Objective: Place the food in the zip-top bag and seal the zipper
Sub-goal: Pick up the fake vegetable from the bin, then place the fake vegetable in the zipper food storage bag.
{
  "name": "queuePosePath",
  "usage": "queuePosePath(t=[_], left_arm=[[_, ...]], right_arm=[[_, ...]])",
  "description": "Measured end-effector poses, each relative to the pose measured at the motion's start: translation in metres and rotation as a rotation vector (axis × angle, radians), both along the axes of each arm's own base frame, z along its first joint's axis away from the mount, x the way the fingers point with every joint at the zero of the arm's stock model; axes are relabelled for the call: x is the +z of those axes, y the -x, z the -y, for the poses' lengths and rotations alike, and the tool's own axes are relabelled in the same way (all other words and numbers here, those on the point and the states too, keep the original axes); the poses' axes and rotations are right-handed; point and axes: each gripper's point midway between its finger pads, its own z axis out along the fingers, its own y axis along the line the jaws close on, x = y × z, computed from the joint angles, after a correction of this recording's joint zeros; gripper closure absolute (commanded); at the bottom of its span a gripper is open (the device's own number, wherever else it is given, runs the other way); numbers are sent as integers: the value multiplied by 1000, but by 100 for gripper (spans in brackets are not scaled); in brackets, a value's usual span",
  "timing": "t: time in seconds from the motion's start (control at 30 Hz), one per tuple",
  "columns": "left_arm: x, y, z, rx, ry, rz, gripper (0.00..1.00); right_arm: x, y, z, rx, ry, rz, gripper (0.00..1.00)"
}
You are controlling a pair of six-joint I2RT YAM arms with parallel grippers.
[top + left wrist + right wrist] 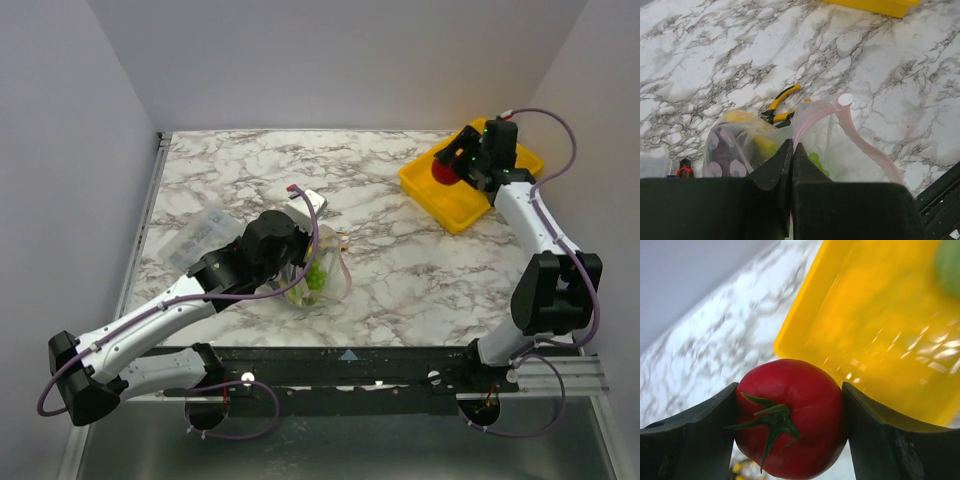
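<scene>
The zip-top bag [322,283] hangs floppy from my left gripper in front of the left arm. Inside it show a yellow lemon [760,142], a dark purple eggplant [720,150] and green grapes. Its pink zipper [862,142] arcs up and gapes at the mouth. My left gripper [792,146] is shut on the bag's mouth edge, where the pink strip begins. Over the yellow tray at the far right, my right gripper [790,390] is shut on a red tomato [800,410] with a green stem, seen as a red spot [443,172] from above.
The yellow tray [455,205] sits at the back right and holds a blurred green item [950,262]. Yellow-handled pliers [781,99] lie just behind the bag. A rigid clear box [200,235] and a small red-and-black tool [685,170] are to the bag's left.
</scene>
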Motion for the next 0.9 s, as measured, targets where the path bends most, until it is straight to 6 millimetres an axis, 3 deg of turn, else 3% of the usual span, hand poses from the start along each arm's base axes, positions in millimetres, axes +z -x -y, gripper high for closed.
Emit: queuePosePath(t=[0.13,0.2,0.27,0.4,0.53,0.63,0.8,0.9], left_arm=[[-6,-3,6,14,-11,-47,100],[-7,-4,8,22,-7,-65,100],[-8,-5,11,32,-7,-87,100],[-11,-10,18,53,-15,-127,100],[-12,-13,23,59,-27,-149,100],[-5,-14,24,61,-33,-154,100],[3,-14,24,43,-23,-161,100],[0,-12,22,26,-27,-185,100]], right_arm=[[-33,41,-79,194,-73,-79,100],[-39,65,-115,290,-88,-106,100],[-32,84,-147,379,-93,-105,100],[6,125,-202,548,-119,-22,100],[43,169,-242,692,-148,62,100],[59,203,-267,782,-179,96,100],[57,250,-302,906,-216,91,100],[44,266,-317,937,-208,73,100]])
